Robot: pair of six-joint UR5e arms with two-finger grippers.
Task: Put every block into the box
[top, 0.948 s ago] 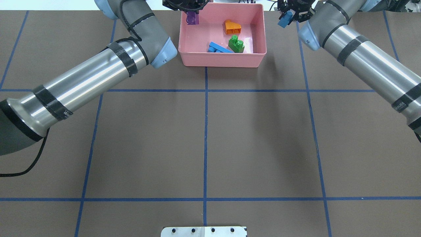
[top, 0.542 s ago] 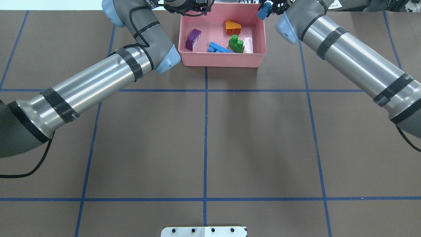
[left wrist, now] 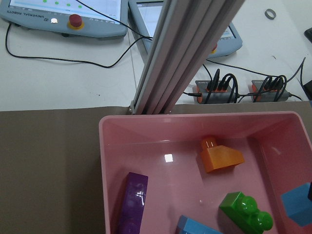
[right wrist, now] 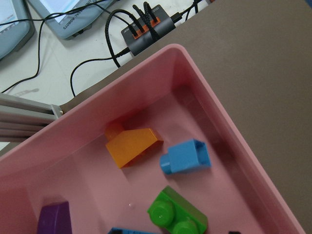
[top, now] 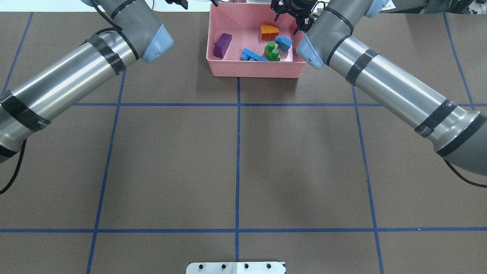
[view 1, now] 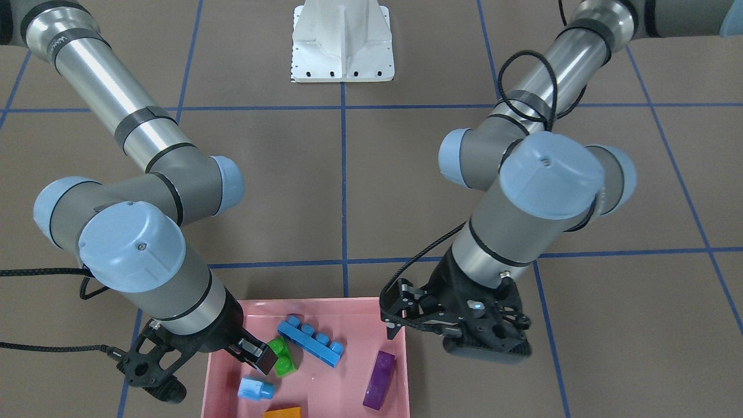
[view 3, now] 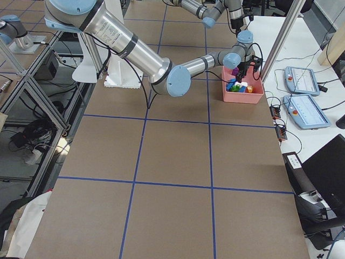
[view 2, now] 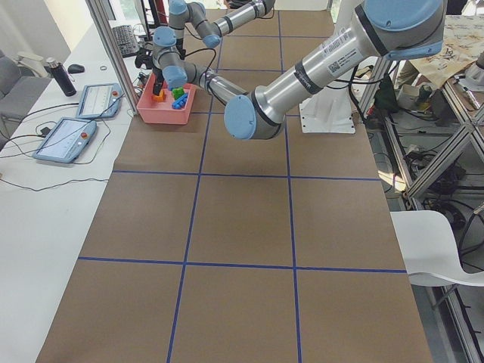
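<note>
The pink box (top: 257, 70) stands at the table's far edge and holds all five bricks. The purple brick (top: 222, 45) lies at its left, the orange sloped brick (top: 268, 31) at the back, and the tiny blue brick (top: 284, 42) beside the green brick (top: 272, 51). The long blue brick (top: 253, 55) lies by the near wall. My right gripper (view 1: 246, 354) is open and empty over the box's right side, one finger close above the green brick (view 1: 282, 356). My left gripper (view 1: 400, 316) is open and empty, just outside the box's left wall.
The white base plate (top: 236, 267) sits at the near table edge. Beyond the box are an aluminium post (left wrist: 190, 48), teach pendants (left wrist: 63, 14) and cable hubs (left wrist: 217, 91). Both arms slant across the table's far half.
My left gripper let the purple brick fall into the box and drew back to the left. My right gripper came over the box and let go of the tiny blue brick, which now lies inside.
</note>
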